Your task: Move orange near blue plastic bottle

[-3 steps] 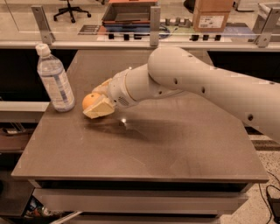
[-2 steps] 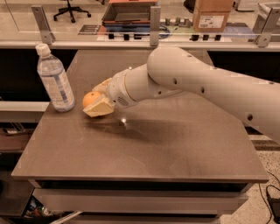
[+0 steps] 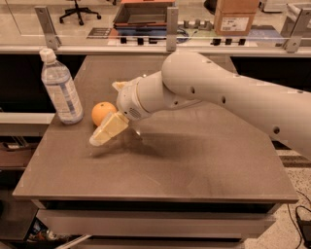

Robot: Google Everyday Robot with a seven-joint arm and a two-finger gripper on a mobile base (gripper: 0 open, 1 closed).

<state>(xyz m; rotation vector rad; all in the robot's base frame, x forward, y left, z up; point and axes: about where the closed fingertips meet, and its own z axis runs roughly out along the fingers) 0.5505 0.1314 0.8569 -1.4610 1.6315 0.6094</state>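
The orange (image 3: 103, 112) sits on the brown table (image 3: 194, 170), just right of the blue plastic bottle (image 3: 60, 90), which stands upright near the table's left edge with its white cap on. My gripper (image 3: 106, 115) is open around the orange. One cream finger (image 3: 109, 129) points down-left in front of the fruit, clear of it. The other finger (image 3: 119, 85) shows behind it. The white arm reaches in from the right.
Behind the table runs a counter with metal posts (image 3: 171, 22), a cardboard box (image 3: 236, 19) and a dark tray (image 3: 143, 13). An office chair (image 3: 77, 8) stands at the far back. The bottle stands close to the table's left edge.
The gripper was shut on the orange. Now its fingers have spread and the orange rests on the table beside the bottle.
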